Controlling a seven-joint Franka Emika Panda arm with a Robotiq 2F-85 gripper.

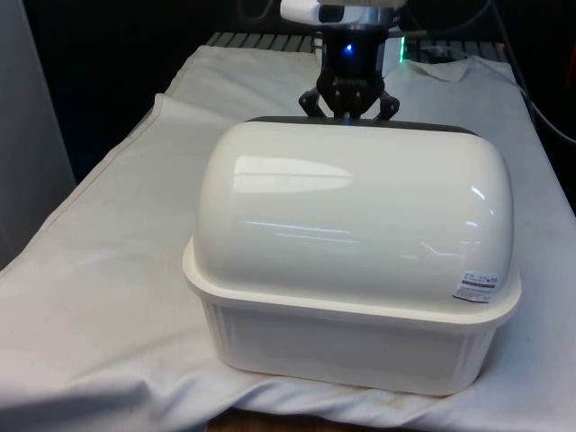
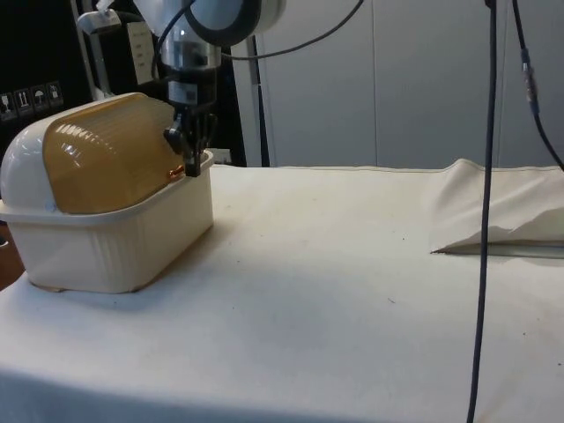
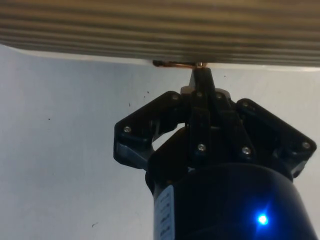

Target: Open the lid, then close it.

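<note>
Amber lid (image 2: 110,154) (shut), handle (image 3: 175,63) in gripper (image 3: 201,72)

This place looks like a robotics lab or a test room, not a home. The table (image 2: 352,291) is covered with a white cloth (image 1: 99,297) that hangs loose and folds at the edges, as for an experiment. Black curtains (image 1: 117,72) close the space behind it. In the side view, plain pale wall panels (image 2: 423,79) stand behind the table, and black cables (image 2: 487,203) hang down freely from above. A white robot arm (image 2: 211,18) is mounted at the table. Small shipping-style stickers (image 2: 31,99) sit on a dark surface.
</note>
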